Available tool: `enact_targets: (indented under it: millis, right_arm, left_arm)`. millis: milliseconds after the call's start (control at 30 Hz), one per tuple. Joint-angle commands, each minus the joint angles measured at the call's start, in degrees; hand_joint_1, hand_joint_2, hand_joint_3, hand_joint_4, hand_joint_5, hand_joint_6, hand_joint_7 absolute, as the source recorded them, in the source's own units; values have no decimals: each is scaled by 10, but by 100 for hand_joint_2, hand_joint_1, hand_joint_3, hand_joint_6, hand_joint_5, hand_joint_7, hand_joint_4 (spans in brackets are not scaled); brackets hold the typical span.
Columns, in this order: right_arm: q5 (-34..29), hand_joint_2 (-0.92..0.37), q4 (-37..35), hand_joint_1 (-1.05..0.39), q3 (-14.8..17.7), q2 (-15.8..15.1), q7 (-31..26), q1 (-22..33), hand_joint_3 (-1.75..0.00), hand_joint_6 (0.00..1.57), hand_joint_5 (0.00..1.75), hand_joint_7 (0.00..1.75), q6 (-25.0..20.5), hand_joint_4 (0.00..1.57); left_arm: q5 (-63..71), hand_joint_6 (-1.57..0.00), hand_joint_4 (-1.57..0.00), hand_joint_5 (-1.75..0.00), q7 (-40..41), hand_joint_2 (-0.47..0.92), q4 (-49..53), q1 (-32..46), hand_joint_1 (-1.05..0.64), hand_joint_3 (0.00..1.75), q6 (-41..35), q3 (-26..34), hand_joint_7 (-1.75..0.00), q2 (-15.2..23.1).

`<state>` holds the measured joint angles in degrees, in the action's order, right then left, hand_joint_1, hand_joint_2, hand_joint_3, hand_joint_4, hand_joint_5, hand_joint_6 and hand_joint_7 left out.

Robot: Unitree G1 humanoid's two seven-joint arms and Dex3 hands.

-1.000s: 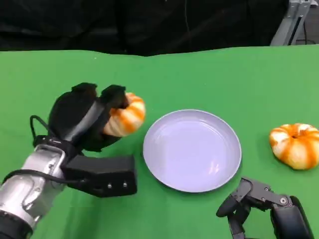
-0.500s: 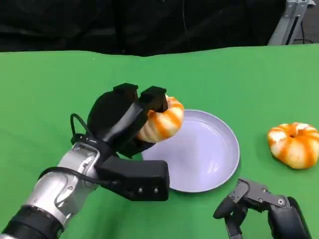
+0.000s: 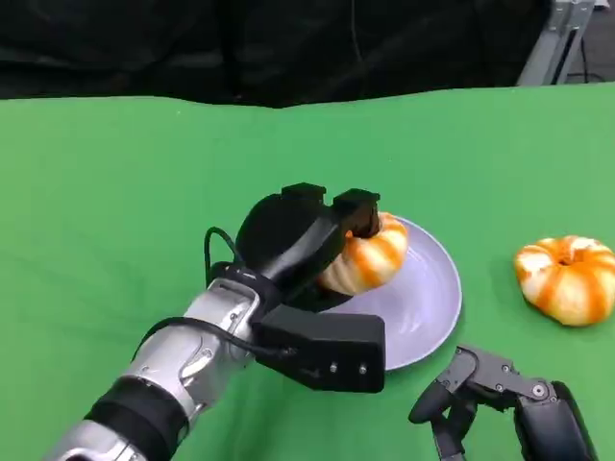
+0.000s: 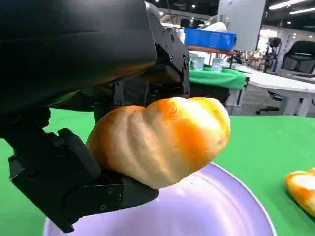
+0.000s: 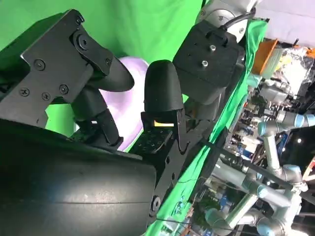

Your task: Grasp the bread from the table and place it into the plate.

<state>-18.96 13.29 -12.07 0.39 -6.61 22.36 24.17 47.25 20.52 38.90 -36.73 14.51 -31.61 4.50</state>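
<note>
My left hand (image 3: 303, 240) holds an orange-and-white striped bread (image 3: 365, 261) just above the left part of the lilac plate (image 3: 432, 298). In the left wrist view the bread (image 4: 162, 140) sits between the black fingers (image 4: 147, 88), hovering over the plate (image 4: 206, 211). A second striped bread (image 3: 567, 279) lies on the green table to the right of the plate; its edge shows in the left wrist view (image 4: 302, 189). My right hand (image 3: 504, 408) hovers above the table at the front right, fingers curled with nothing in them; its fingers (image 5: 162, 98) look the same from the right wrist.
The green table (image 3: 125, 192) stretches wide to the left and behind the plate. Its back edge meets a dark backdrop. A metal stand (image 3: 557, 43) rises at the back right corner.
My left arm has carried the bread rightward, from beside the plate's left rim to over the plate. The right hand and the second bread have stayed put.
</note>
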Motion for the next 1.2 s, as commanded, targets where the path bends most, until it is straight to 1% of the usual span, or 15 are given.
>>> enact_targets:
  millis: [33,300,333,367,400,433,500,533,633,967,1000,1033,1067,1133,1200]
  right_arm:
    - [4,-28,9,-4,0,1,-4,4,-137,84,169,131,-5,84]
    - [4,-28,9,-4,-1,0,-4,4,-137,84,169,131,-5,84]
    - [6,-28,9,-3,0,0,-3,4,-137,84,169,131,-6,84]
    - [7,-28,9,-2,0,0,-2,4,-137,84,169,131,-6,84]
    - [7,-28,10,-1,0,-1,-2,4,-138,84,170,131,-8,84]
    - [6,-28,11,-1,0,-1,-2,4,-138,84,170,131,-9,84]
    - [6,-28,11,-1,0,-1,-2,4,-138,84,170,131,-8,84]
    - [6,-28,10,-1,0,-1,-3,3,-138,84,170,131,-8,84]
    - [6,-28,10,-1,0,-1,-3,3,-137,84,170,131,-8,84]
    - [6,-28,10,-1,0,-1,-3,3,-137,84,170,131,-8,84]
    - [7,-28,9,-1,1,-2,-2,3,-137,84,170,131,-8,84]
    - [7,-28,8,-2,2,-2,-2,3,-138,84,171,130,-9,84]
    - [7,-28,8,-2,2,-3,-1,3,-137,84,171,130,-10,84]
    - [8,-29,8,-2,2,-3,0,3,-137,84,171,130,-12,83]
    - [9,-29,8,-2,2,-3,0,3,-136,84,171,130,-13,83]
  left_arm:
    - [-1,-66,-81,-175,2,42,6,-9,-15,100,-1,0,-175,9]
    - [-1,-66,-81,-175,2,42,6,-9,-15,102,-2,-1,-175,9]
    - [6,-53,-65,-154,-51,49,6,-13,-21,95,-26,-15,-151,6]
    - [12,-31,-35,-106,-91,70,6,-17,-48,64,-46,-26,-92,4]
    - [14,-21,-20,-80,-130,81,2,-19,-63,46,-63,-34,-58,4]
    - [15,-14,-8,-57,-154,87,-3,-20,-75,39,-76,-40,-35,5]
    - [14,-10,-2,-41,-186,91,-19,-20,-83,37,-91,-42,-21,9]
    - [13,-9,-1,-35,-195,92,-24,-19,-85,38,-96,-43,-17,11]
    - [13,-9,0,-31,-206,92,-35,-17,-86,38,-104,-44,-14,12]
    - [13,-10,0,-31,-210,92,-42,-15,-86,38,-109,-45,-12,14]
    - [7,-10,0,-31,-236,92,-54,-14,-86,38,-113,-42,-12,22]
    - [3,-5,0,-16,-258,92,-64,-13,-91,42,-117,-40,-8,29]
    - [0,-4,0,-11,-276,92,-72,-13,-93,43,-121,-39,-7,34]
    - [-2,-2,0,-6,-292,92,-83,-11,-94,43,-127,-38,-6,39]
    - [-4,-2,0,-5,-297,92,-89,-10,-94,43,-131,-39,-5,41]
